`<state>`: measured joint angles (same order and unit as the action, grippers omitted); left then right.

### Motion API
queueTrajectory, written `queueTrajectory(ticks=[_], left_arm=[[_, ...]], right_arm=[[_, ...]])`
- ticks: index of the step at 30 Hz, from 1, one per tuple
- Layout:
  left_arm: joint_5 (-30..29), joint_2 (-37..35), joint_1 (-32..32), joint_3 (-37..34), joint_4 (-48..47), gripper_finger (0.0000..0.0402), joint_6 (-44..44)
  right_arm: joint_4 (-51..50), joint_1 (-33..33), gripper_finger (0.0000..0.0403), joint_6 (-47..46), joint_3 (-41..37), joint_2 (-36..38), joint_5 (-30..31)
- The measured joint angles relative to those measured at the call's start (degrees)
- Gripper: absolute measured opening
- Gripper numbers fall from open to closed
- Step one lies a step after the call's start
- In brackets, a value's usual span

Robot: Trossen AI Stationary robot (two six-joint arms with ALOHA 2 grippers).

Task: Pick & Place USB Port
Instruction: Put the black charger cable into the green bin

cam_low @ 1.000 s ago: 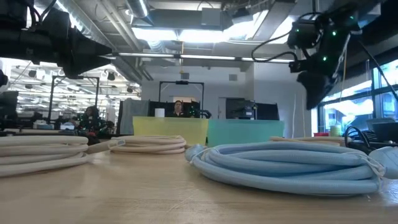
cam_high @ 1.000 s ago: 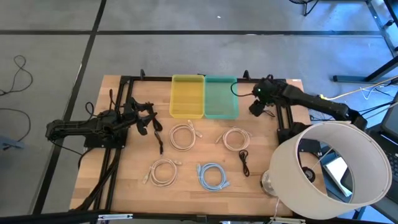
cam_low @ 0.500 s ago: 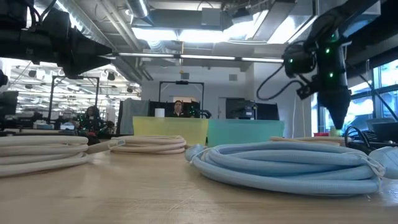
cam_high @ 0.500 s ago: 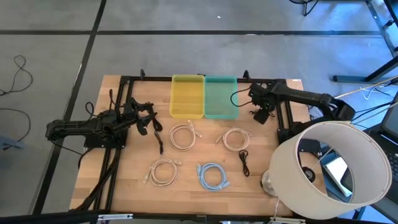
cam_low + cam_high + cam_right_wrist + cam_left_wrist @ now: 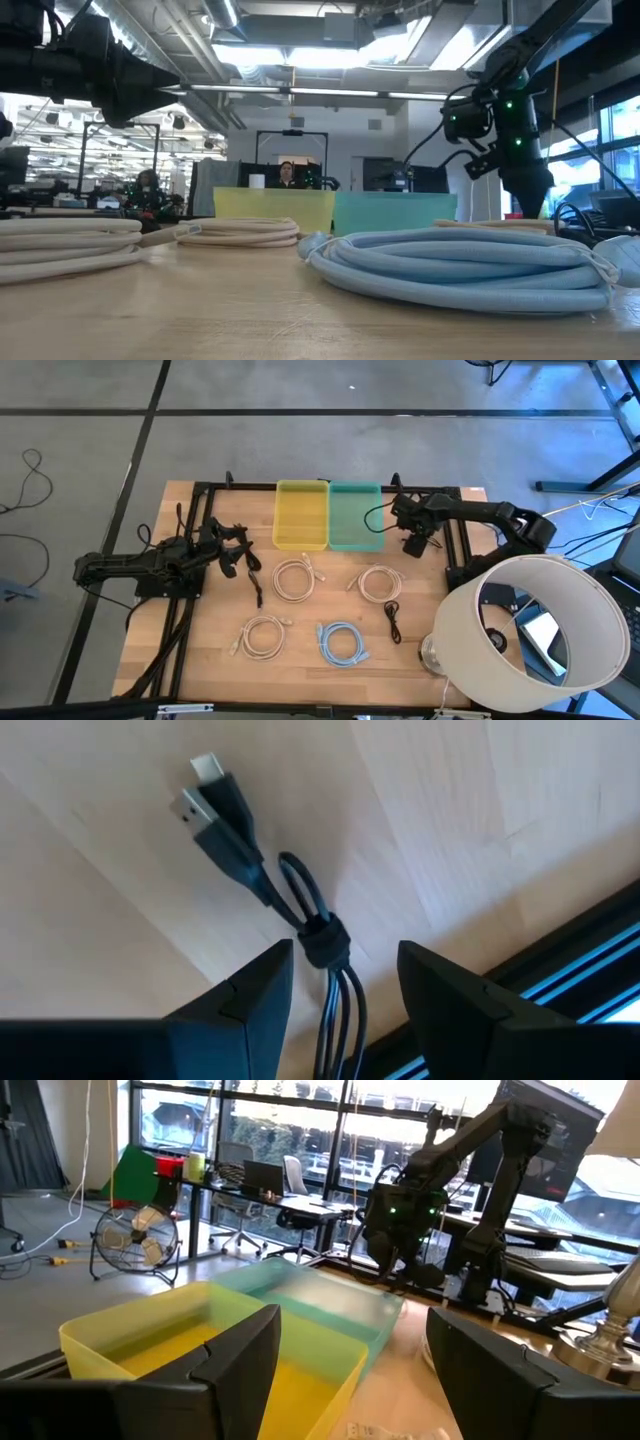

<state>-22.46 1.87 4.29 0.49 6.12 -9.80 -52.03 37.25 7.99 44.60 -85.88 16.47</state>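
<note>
A black USB cable (image 5: 240, 840), bundled with a tie (image 5: 322, 942), lies flat on the wooden table to the right of the green bin (image 5: 355, 517); its two plugs (image 5: 205, 790) point away from my right gripper. My right gripper (image 5: 345, 955) points down over it, open, one finger on each side of the tie, not touching as far as shows. In the high view this gripper (image 5: 415, 544) hides the cable. My left gripper (image 5: 238, 558) waits open near the table's left side, facing the yellow bin (image 5: 190, 1340).
Beige cable coils (image 5: 293, 578) (image 5: 378, 582) (image 5: 263, 635), a blue coil (image 5: 342, 642) and another black cable (image 5: 392, 620) lie on the middle and near part of the table. A black frame rail (image 5: 560, 970) runs beside the right gripper. A white lampshade (image 5: 530, 630) stands at the right near corner.
My right gripper has come down from high above the table's far right part to just above the tabletop beside the green bin, moving slightly toward the near side, and has tipped to point downward. The left arm and the cables have stayed still.
</note>
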Motion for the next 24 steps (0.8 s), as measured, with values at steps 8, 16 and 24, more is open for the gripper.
queueTrajectory(ticks=[8,16,24], left_arm=[[0.0,0.0,0.0,0.0,-1.4,0.0246,-0.4],[0.0,0.0,0.0,0.0,-2.5,0.0246,-1.0],[0.0,0.0,0.0,0.0,-2.5,0.0246,-1.0]], right_arm=[[0.7,1.8,0.0184,-0.2,-1.3,-1.3,-0.7],[1.9,2.0,0.0169,-0.3,-2.3,-1.3,0.2],[1.8,2.0,0.0014,-0.5,-2.2,-1.3,0.5]])
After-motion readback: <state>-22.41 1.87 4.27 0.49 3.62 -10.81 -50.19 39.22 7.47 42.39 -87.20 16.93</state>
